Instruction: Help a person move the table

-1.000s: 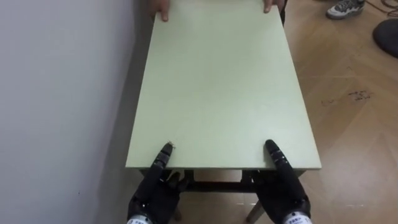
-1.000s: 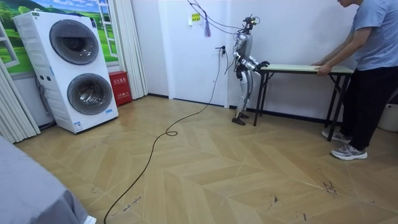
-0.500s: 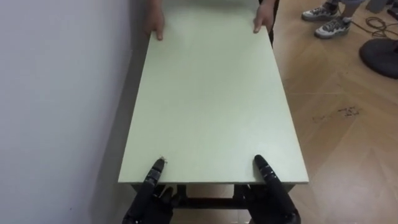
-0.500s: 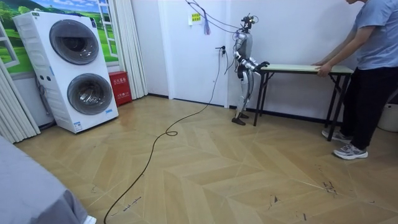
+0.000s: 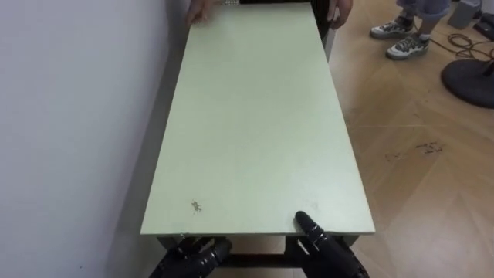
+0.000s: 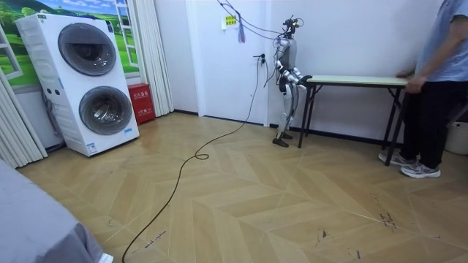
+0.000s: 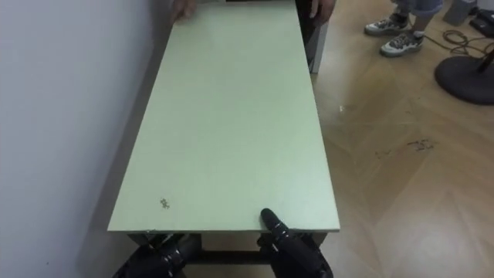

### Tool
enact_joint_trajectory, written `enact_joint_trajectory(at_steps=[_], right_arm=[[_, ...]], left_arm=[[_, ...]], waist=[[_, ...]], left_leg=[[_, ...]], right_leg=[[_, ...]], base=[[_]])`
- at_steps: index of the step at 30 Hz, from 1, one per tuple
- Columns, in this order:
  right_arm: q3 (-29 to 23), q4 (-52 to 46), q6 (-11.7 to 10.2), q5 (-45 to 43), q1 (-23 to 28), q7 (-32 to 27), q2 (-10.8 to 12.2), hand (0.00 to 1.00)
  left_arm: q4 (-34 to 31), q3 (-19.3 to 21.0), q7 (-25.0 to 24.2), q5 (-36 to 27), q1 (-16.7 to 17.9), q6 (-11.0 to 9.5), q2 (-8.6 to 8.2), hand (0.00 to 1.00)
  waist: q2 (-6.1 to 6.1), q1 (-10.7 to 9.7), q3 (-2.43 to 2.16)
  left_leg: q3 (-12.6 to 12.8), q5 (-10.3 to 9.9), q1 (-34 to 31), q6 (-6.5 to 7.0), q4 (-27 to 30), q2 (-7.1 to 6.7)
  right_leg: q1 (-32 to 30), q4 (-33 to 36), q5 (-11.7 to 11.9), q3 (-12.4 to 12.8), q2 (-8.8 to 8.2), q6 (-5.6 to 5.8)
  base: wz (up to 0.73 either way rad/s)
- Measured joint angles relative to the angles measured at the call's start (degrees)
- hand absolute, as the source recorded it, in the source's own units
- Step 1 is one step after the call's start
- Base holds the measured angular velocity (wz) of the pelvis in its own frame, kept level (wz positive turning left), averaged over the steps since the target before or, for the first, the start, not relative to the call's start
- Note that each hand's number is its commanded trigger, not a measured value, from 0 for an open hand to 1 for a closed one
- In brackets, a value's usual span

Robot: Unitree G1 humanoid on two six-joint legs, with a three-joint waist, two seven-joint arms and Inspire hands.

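Note:
A long table with a pale green top [image 5: 255, 116] stands lengthwise along the white wall, and I stand at its near end. My right hand [image 5: 310, 229] has its thumb on the top at the near edge, the rest of it underneath. Below the near edge at the left is my left hand [image 5: 197, 256], with its grasp hidden under the top. At the far end one of a person's hands [image 5: 202, 11] is at the top's left corner, the other off the top to the right. In the room view the person [image 6: 439, 88] stands at the table's [image 6: 358, 79] other end.
The white wall [image 5: 69, 116] runs close along the table's left side. Wood floor [image 5: 417, 154] lies open to the right, with a dark round base [image 5: 471, 77] and the person's shoes [image 5: 401, 42] farther off. A stacked washer [image 6: 88, 80] stands across the room.
My left thumb has slipped off the table top to below the edge, and my right thumb has slid closer to it. The person has stepped toward the room view's right. The eye view has shifted.

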Motion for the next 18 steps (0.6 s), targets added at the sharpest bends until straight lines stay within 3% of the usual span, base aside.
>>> enact_joint_trajectory(at_steps=[4, 11, 16, 18], right_arm=[[-0.19, 0.0, 0.66, -1.53, -0.17, 0.45, -0.28, 0.0], [-1.14, 2.79, 0.68, -7.31, -0.8, 3.82, -0.31, 0.0], [-1.25, 7.51, 0.66, -9.27, -1.98, 6.86, 0.06, 0.0], [-1.73, 8.88, 0.68, -11.24, -2.49, 8.14, 0.08, 0.0]], left_arm=[[0.96, -0.37, 1.09, 1.07, 0.0, 0.35, -0.04, 0.0], [2.3, -0.15, 2.5, 2.73, -0.1, 0.41, 1.3, 0.0], [3.23, -0.12, 3.26, 6.05, 0.62, 0.41, 1.79, 0.0], [3.32, -0.09, 3.25, 6.65, 0.99, 0.4, 2.03, 0.0]], waist=[[-0.61, 0.07, 0.4], [-0.49, -1.25, 0.22], [-1.28, -1.53, -0.19], [-1.39, -1.77, -0.12]], left_leg=[[-0.14, -0.14, -0.39, 0.23, 0.2, 0.0], [-0.33, -0.33, 0.34, 0.79, -0.03, -0.12], [-0.02, -0.29, 2.67, 0.72, -1.46, -0.06], [-0.19, -0.3, 2.94, 0.7, -1.63, -0.08]], right_leg=[[-0.07, 0.07, -0.05, -1.83, -0.49, -0.07], [0.83, -0.22, -0.04, -2.51, -0.55, -0.08], [2.92, -1.51, -0.04, -2.51, -0.35, -0.08], [3.73, -2.82, 0.06, -2.35, -0.06, -0.04]], base=[[0.07], [0.0], [-0.04], [0.02]])
